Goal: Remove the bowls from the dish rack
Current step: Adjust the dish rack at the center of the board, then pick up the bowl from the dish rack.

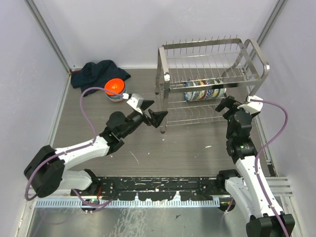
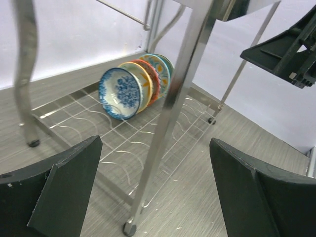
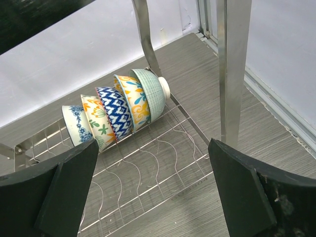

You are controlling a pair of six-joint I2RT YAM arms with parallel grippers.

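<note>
Grey wood-grain tabletop (image 1: 197,148), pale walls (image 1: 123,29) all around; the dish rack (image 1: 212,49) stands far right, bowls (image 1: 202,91) leaning in a row on its lower shelf. Both the left gripper (image 1: 148,111) and right gripper (image 3: 153,153) gape wide, empty, beside the rack.

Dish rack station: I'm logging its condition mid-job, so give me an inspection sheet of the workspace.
Surface: grey wood-grain table, white scuffs near front.
Job's things: dish rack holds five patterned bowls on edge, lower tier; orange bowl stacked on a blue-white bowl, left of rack.
Clutter: dark cloth, back-left corner.
Grippers: left gripper open by rack's front-left leg; right gripper open, facing bowls; both empty.
Cables: purple cable along each arm.
Surroundings: white walls.
</note>
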